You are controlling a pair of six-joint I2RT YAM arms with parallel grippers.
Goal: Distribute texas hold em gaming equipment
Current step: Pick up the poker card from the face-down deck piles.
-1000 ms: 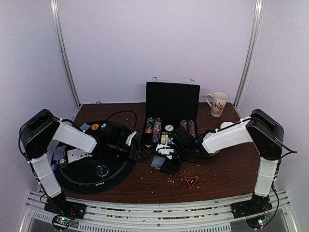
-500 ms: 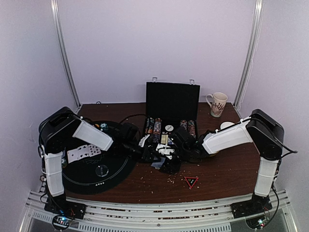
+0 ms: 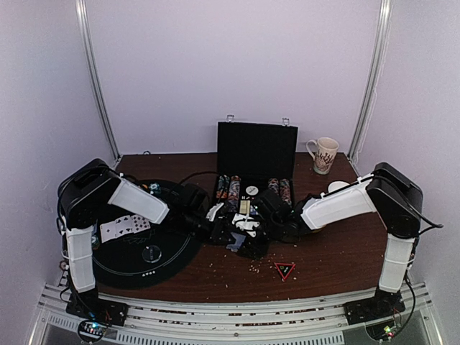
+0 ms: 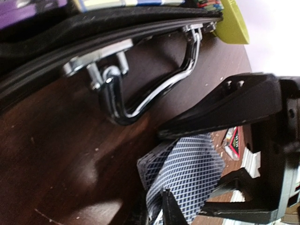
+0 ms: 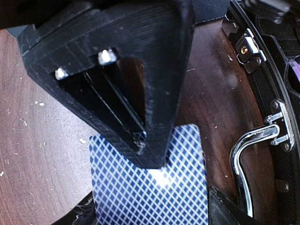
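Case (image 3: 257, 149) open at the back centre of the table (image 3: 338, 251), chip rows (image 3: 228, 187) in its tray; patterned mug (image 3: 325, 154) to its right. Black round mat (image 3: 169, 248) on the left, face-up cards (image 3: 123, 227) lying on it. Red triangle marker (image 3: 284, 270) near the front edge, print too small to read. Meeting just in front of the case: left gripper (image 3: 224, 231) and right gripper (image 3: 250, 237).

Left wrist: lattice-backed deck (image 4: 183, 173) sits between the right gripper's two fingers, both touching its edges, so gripped. Chrome case handle (image 4: 154, 93) just beside; yellow-green bowl (image 4: 232, 23) beyond. Left jaws, closed or not: cannot tell.

Right wrist: left gripper's finger (image 5: 159, 70) overlaps the deck's top edge and hides it.
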